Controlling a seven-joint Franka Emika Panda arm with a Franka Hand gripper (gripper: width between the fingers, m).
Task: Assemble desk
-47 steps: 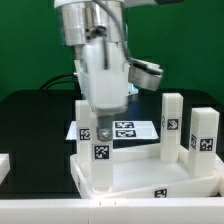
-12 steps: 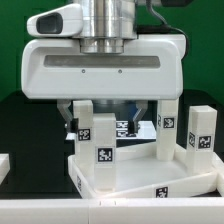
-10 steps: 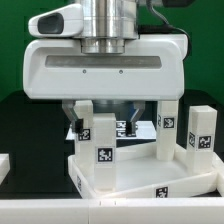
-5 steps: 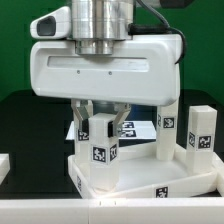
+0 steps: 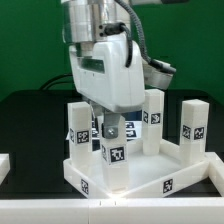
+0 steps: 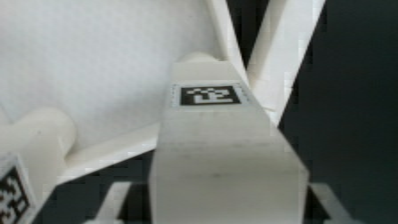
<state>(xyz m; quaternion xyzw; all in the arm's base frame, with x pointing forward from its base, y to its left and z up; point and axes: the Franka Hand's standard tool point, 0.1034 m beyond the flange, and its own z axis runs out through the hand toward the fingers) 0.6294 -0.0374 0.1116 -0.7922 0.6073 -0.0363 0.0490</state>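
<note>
Surface: black table top (image 5: pixel 30 125), matte, under everything.
Backdrop: green wall (image 5: pixel 30 45) behind the table.
Desk: white plastic desk (image 5: pixel 140 178) lies upside down mid-table, rimmed top flat, tagged legs standing up from its corners.
Marker board: the marker board (image 5: pixel 92 134) lies flat beyond the desk, mostly hidden.
Gripper: gripper (image 5: pixel 111 128) comes down from above, fingers clamped on the front leg (image 5: pixel 114 158).
Wrist view: that leg's tagged side (image 6: pixel 212 95) fills the centre, rim behind.
</note>
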